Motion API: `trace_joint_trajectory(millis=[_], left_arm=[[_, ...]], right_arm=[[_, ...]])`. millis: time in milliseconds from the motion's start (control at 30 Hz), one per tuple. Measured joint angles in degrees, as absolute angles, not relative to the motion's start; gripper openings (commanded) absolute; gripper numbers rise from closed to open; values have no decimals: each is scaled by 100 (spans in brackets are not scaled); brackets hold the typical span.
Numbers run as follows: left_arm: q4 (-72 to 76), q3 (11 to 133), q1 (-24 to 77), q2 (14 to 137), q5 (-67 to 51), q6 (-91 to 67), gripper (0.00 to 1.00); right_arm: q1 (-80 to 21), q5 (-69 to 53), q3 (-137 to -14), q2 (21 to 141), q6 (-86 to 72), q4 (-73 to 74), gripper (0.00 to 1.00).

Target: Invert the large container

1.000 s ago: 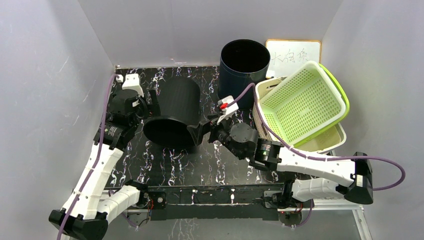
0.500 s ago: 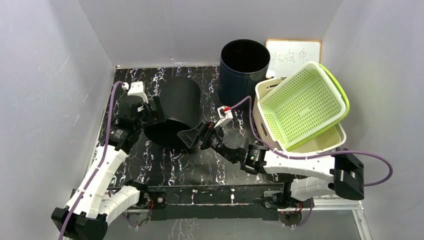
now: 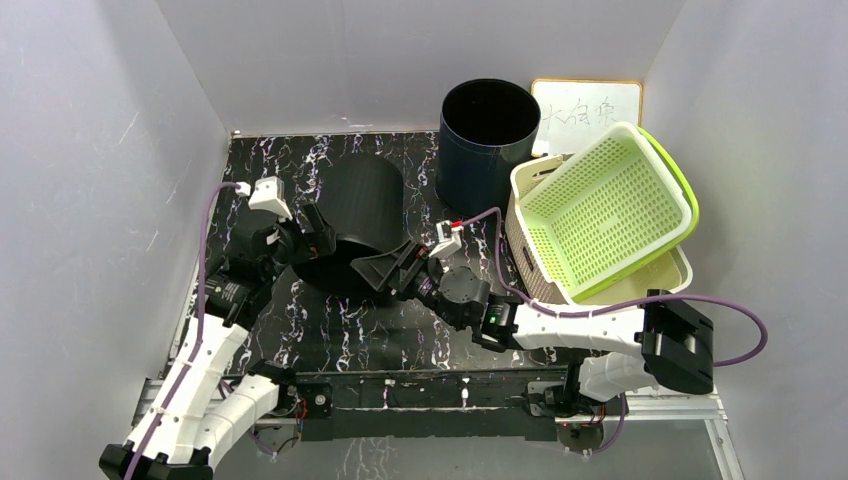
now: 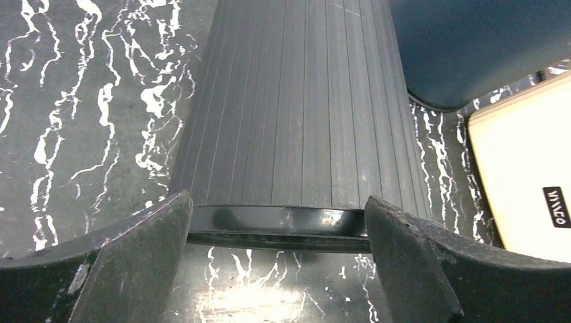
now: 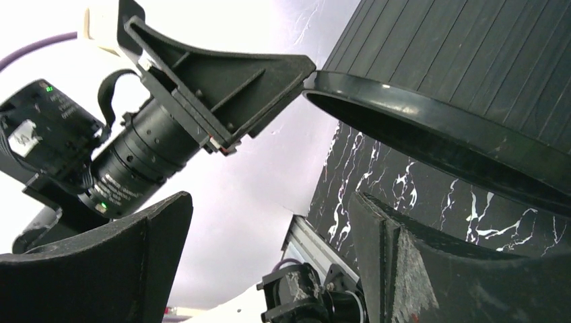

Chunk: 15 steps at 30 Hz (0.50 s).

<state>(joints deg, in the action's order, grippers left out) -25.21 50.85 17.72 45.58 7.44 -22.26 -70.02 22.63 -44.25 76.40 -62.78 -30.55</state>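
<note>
The large black ribbed container lies tipped on the marbled table, its mouth toward the near edge and low. My left gripper is open at the rim's left side. In the left wrist view the glossy rim spans the gap between the two fingers of the gripper. My right gripper is open just in front of the mouth. In the right wrist view the rim hangs above the right finger, and the gripper holds nothing.
A dark blue round bin stands upright behind the container. A green perforated basket rests tilted in a cream basket at the right. A whiteboard leans at the back right. Grey walls enclose the table.
The container has hardly moved, and its mouth shows about as much as before. My right gripper moved left under the mouth. My left gripper shifted right and nearer along the rim.
</note>
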Motion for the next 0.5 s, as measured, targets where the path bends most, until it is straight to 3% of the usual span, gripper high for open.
trace_joint_trajectory(millis=[500], left_arm=[[-2121, 4683, 1772, 4327, 593, -2532, 98]], right_arm=[[-7000, 2985, -4414, 8549, -7782, -3426, 75]])
